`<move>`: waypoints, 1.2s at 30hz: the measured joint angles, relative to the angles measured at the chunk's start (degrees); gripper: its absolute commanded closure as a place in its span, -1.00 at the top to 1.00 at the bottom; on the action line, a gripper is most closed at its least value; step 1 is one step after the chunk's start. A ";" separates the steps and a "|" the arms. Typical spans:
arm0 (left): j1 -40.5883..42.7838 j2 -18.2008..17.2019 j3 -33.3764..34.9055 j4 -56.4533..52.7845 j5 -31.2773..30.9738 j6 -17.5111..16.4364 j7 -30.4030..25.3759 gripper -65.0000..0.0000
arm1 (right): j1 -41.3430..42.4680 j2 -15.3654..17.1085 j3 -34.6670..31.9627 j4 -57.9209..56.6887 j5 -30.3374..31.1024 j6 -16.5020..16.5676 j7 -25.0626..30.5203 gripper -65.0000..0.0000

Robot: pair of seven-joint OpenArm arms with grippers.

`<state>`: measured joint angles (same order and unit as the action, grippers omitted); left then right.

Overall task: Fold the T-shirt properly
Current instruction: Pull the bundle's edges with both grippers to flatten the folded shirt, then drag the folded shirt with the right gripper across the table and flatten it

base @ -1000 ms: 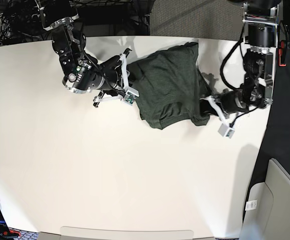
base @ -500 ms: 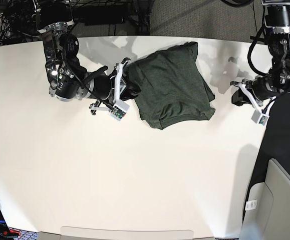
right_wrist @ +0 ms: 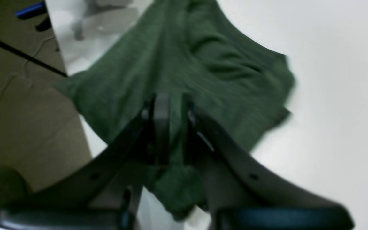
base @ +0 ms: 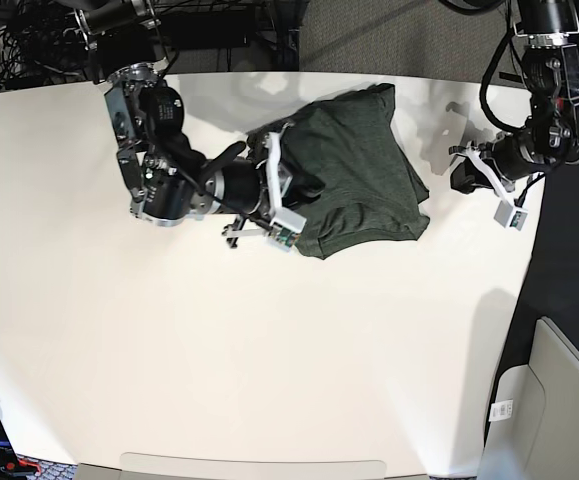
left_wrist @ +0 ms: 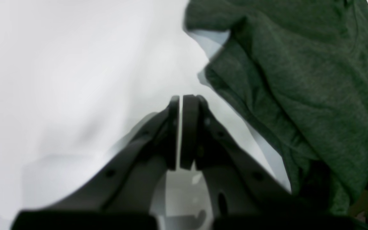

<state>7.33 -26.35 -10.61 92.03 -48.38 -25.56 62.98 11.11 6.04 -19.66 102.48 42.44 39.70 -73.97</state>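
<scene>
The dark olive-green T-shirt [base: 354, 170] lies bunched in a rough folded block on the white table [base: 269, 350] at the back middle. My right gripper [base: 307, 190] is at the shirt's left edge. In the right wrist view the right gripper [right_wrist: 173, 127] is empty above the green fabric [right_wrist: 203, 64], though that view is blurred. My left gripper [base: 459, 172] is to the right of the shirt and apart from it. In the left wrist view the left gripper [left_wrist: 180, 127] is shut and empty, with the shirt [left_wrist: 299, 80] to its right.
Cables and dark equipment [base: 29, 40] sit behind the table's back left. A grey bin [base: 559, 400] stands off the table's right side. The table's right edge runs close under my left arm.
My right gripper has moved right over the shirt's left edge. My left gripper moved off the shirt's right corner, pulled away to the right, and now sits slightly higher.
</scene>
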 measured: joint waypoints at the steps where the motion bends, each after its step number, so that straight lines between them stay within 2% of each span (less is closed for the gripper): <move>1: -0.07 -0.04 0.00 0.00 0.00 0.00 -0.15 -1.00 | 0.22 -0.42 -0.83 0.00 -0.04 0.00 -0.68 -0.86; 7: -0.02 -0.02 -1.25 0.00 -0.02 -0.02 -0.17 -1.00 | 4.39 -5.18 -9.03 -2.78 -0.31 0.20 -0.87 -0.86; 10: -0.04 -0.02 -3.34 -0.02 -0.02 0.00 -0.22 -1.00 | 6.27 -6.84 -13.29 -5.70 -4.15 0.13 -2.60 -0.86; 13: -0.02 0.00 -5.73 -0.07 0.00 0.00 -0.20 -1.00 | 7.82 -8.87 -16.87 -7.78 -4.57 0.20 -2.40 -0.86; 16: -0.02 0.13 -8.17 -0.11 0.00 0.00 -0.24 -1.00 | 8.09 -9.07 -19.30 -9.73 -4.79 0.20 -2.45 -0.86; 21: -0.17 3.28 -14.23 -0.11 0.04 0.00 -0.17 -1.00 | 8.11 -9.40 -22.25 -12.61 -4.98 0.17 -2.71 -0.86; 23: -0.17 3.52 -15.85 -0.13 0.15 0.00 -0.20 -1.00 | 8.09 -9.53 -24.59 -13.55 -4.72 0.17 -2.73 -0.86; 31: -0.37 3.76 -16.02 -0.17 0.17 0.00 -0.20 -1.00 | 8.61 -9.18 -24.90 -17.09 -4.61 0.17 -4.26 -0.86; 36: -1.68 3.78 -16.02 -3.78 0.22 0.00 -0.15 -1.00 | 9.86 -9.79 -25.27 -22.03 -4.22 0.20 -4.90 -0.86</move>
<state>5.65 -22.57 -26.63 88.25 -48.16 -25.56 62.83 20.97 -3.75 -44.93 80.44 38.22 39.90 -78.87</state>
